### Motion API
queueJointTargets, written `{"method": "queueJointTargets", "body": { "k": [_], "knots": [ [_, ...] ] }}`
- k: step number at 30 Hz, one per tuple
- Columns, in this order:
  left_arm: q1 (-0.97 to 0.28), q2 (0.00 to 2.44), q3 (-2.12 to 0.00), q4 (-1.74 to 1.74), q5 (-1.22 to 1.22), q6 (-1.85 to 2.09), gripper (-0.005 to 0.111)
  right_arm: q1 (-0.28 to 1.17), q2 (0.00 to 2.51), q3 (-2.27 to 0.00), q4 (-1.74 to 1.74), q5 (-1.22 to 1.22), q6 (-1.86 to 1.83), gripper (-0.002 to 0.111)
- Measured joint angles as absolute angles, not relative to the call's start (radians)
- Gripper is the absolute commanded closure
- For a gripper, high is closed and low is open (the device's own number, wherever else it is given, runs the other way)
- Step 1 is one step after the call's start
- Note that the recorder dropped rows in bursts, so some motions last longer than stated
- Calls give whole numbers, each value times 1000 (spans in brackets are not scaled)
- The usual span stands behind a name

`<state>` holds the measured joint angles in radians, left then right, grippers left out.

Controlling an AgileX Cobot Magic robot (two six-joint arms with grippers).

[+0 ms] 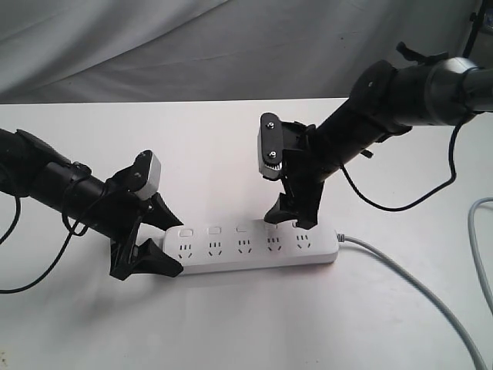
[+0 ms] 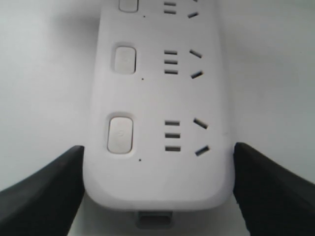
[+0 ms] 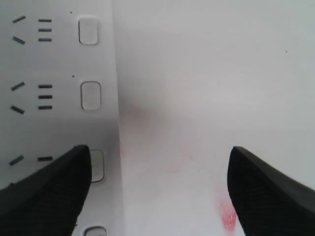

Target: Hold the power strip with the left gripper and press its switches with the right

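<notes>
Mid-tabletop, left end effector (image 1: 176,245) pinches power strip (image 1: 254,250) end; spread right end effector (image 1: 290,220) may slide off switches (image 1: 243,228), skewing strip.

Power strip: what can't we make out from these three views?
- Whether the right pincer presses a switch on the power strip: its fingers hide the contact in the exterior view, and one finger covers part of that switch in the right wrist view.
- The cord's far end: cut off by the exterior view's edge.
- Switches on or off: nothing visible in any view tells.
</notes>
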<state>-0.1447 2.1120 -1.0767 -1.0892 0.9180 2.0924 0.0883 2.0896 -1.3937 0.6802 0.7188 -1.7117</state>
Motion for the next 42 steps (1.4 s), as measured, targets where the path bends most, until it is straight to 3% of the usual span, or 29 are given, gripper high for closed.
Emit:
{"method": "queueJointTargets", "body": {
  "k": [14,42],
  "knots": [
    [-145,2112,-1077,-1089,918,2092,107,-32,2090,-1394,724,816,-1786,38],
    [-145,2112,-1077,-1089,918,2092,107,-34,2130,-1392,717,817,-1803,38]
  ]
}}
